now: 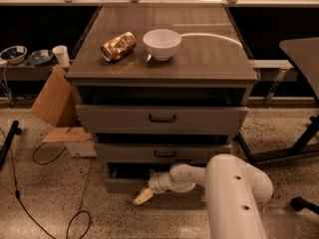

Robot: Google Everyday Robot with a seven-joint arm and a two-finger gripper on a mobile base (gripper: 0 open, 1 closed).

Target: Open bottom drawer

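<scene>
We see the bottom drawer (122,184), lowest of three in the grey desk (209,59) — short plain grey front, standing slightly out, with a dark gap above it. The gripper (143,196) sits low at the front's middle, near the floor — wide or narrow, we cannot tell.

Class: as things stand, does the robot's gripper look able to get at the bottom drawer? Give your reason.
Probably yes. The gripper hangs low just in front of the bottom drawer, with nothing between them. The drawer's handle is hidden behind the arm.
</scene>
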